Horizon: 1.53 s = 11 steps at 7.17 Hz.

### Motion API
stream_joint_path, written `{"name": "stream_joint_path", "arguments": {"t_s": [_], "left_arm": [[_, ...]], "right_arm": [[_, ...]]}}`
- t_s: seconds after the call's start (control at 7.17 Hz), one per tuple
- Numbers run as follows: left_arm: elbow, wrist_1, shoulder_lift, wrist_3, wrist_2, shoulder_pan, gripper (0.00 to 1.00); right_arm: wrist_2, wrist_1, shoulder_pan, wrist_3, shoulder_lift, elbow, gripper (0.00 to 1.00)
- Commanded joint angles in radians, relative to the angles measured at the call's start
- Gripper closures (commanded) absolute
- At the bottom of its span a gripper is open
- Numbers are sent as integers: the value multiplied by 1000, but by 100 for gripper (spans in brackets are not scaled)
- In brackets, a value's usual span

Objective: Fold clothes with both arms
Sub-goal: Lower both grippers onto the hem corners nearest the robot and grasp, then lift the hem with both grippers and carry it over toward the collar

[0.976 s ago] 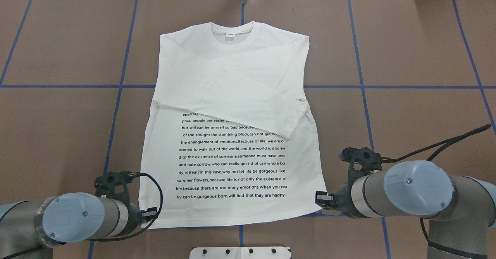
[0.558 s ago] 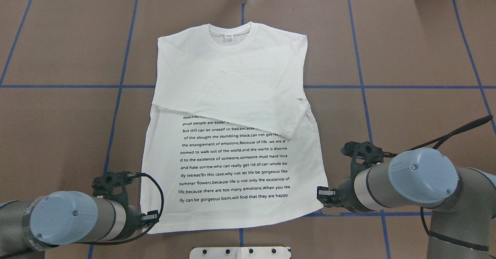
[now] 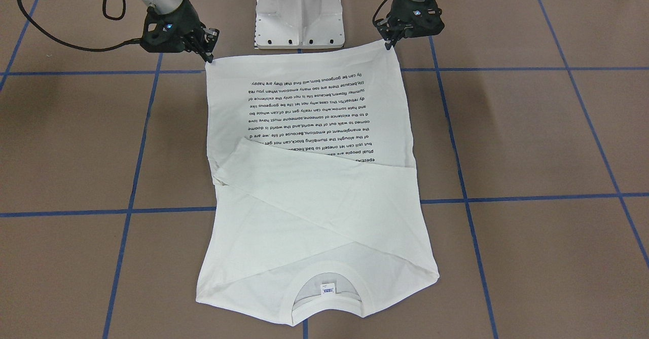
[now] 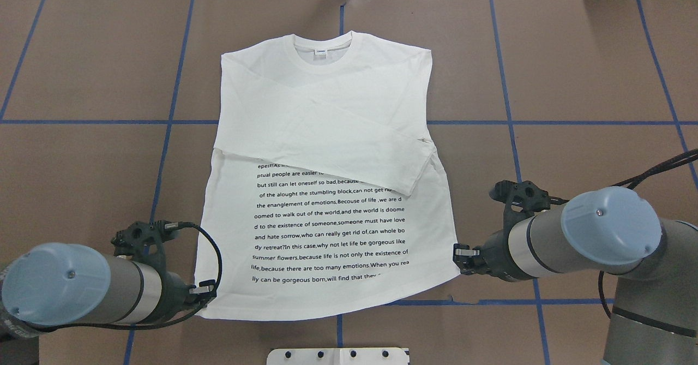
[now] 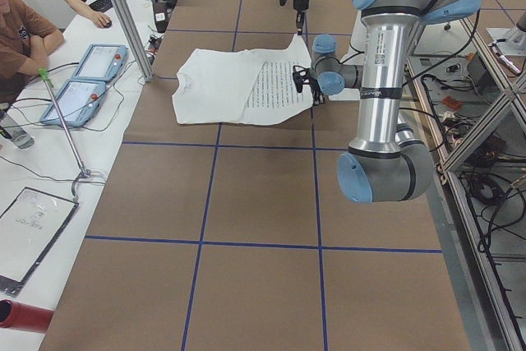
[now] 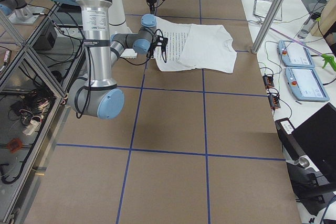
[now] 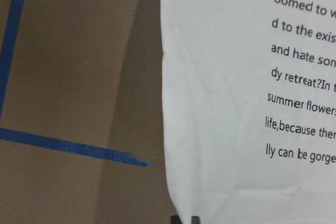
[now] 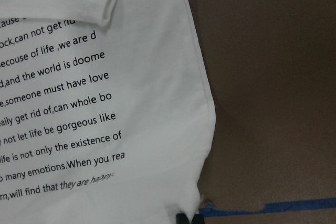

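Two corners of the hem (image 4: 332, 313) are taken up, one by each tool. The left tool (image 4: 206, 293) is closed down on the near-left corner of the shirt (image 4: 327, 136). The right tool (image 4: 462, 256) is pinched the same way on the near-right corner. In each wrist view the dark tips meet at the very edge of the cloth, with nothing else between them. The shirt lies on the desk (image 4: 578, 81) with its hem end lifted off it, printed side up, with both sleeves (image 4: 360, 152) crossed over the chest above the text (image 4: 330, 228).

What the next move turns on, as I see it, is how the shirt lies. Its long axis runs straight away from the robot, with the hem at the robot's side and the collar (image 4: 323, 46) at the far end. So from both tools the rest of the garment lies forward, and a fold would carry the hem out over the text towards the collar. Neither arm is better placed; each has its own corner, and they would have to travel together.

The hem isn't square to them, though. The right corner sits further forward than the left, the edge between them hangs in a shallow curve, and the last line of print is partly out of sight. My guess is that uneven travel would skew the fold.
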State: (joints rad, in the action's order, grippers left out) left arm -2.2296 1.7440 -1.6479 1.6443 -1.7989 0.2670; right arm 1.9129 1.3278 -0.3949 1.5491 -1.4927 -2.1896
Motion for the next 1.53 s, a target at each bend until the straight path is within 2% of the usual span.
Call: {"name": "stream_joint_path", "arguments": {"t_s": [0.0, 0.28, 0.56, 0.7, 1.12, 1.39], "left_arm": [[-5, -6, -6, -24, -34, 64, 100], [-2, -6, -35, -24, -63, 127, 100], [11, -20, -114, -64, -173, 306, 100], [49, -76, -184, -116, -203, 387, 100], [248, -80, -303, -278, -231, 578, 100], [422, -19, -399, -314, -229, 618, 100]], "right_arm": [[35, -2, -65, -4, -6, -5, 100], [127, -4, -166, -30, 3, -9, 100], [204, -2, -266, -44, 60, 5, 100], [204, -1, -303, -82, 110, 33, 100], [229, 8, -431, -102, 317, 248, 100], [226, 2, -502, -211, 429, 431, 100]]}}
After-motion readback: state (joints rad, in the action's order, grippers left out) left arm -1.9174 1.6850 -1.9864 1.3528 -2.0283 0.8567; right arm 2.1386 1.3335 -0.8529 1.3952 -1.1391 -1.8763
